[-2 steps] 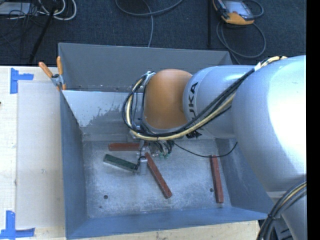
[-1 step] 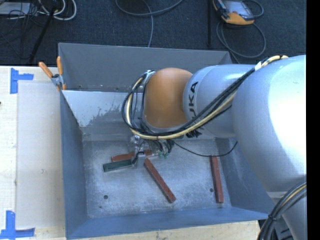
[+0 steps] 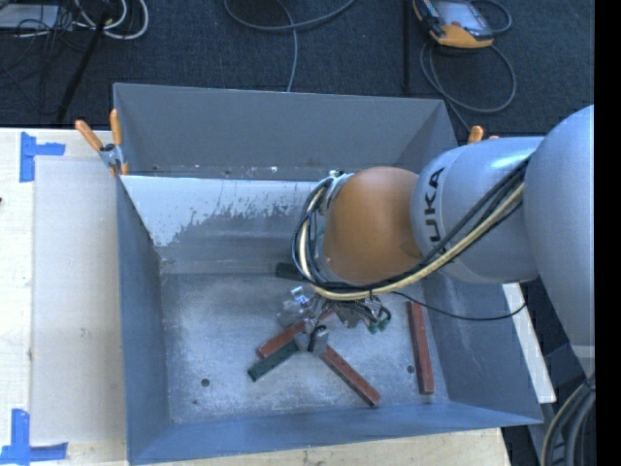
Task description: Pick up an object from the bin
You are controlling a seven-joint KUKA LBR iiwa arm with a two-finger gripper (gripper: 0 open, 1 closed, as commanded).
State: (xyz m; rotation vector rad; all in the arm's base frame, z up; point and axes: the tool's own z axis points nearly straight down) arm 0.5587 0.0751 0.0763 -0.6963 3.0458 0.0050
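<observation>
Arm comes in from the right. Its orange cover [image 3: 369, 226] and the cable loop [image 3: 309, 246] sit right over the wrist, so most of the gripper [image 3: 313, 330] is hidden. Only a dark tip pokes out below the cover, low over the bin [image 3: 194, 396] floor, roughly mid-bin and slightly toward the near wall. Can't tell whether it's spread or clamped on anything. The tip is at the spot where three sticks converge: a short brown stick [image 3: 282, 340] running left, a dark green stick [image 3: 271, 362] just below and alongside it, and a longer brown stick [image 3: 351, 376] angling off to the lower right. Their inner ends are covered by the tip, so which one it touches isn't readable, if any. A fourth brown stick [image 3: 421, 348] lies apart by the right wall, its top end under the cables. A dark flat piece [image 3: 284, 271] pokes out left of the cables, mostly hidden. Greyish and greenish bits [image 3: 376, 322] under the cover's edge: can't identify.
</observation>
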